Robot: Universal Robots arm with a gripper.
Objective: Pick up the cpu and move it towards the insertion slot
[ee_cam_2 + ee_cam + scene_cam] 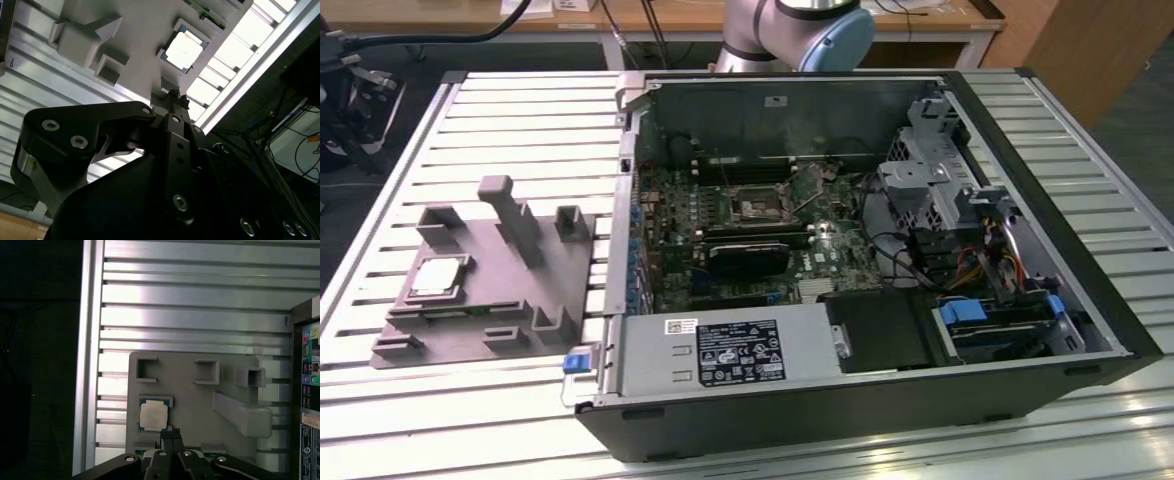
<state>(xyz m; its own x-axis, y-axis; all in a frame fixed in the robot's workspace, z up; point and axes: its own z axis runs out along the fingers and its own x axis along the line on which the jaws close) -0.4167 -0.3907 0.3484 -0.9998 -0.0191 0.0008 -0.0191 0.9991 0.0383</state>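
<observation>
Apparently pressed together, empty, the gripper [170, 433] hangs above the cpu [153, 416].

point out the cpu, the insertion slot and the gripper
cpu [153, 416], first wrist view, middle of its metal top
insertion slot [757, 208], exterior view, centre of the dark socket
gripper [172, 433], first wrist view, between its fingertips

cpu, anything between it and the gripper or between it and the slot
Nothing visible lies between the gripper and the cpu on the grey fixture. Toward the insertion slot, at the exterior view's right, the fixture's upright posts and the computer case wall stand between.
</observation>
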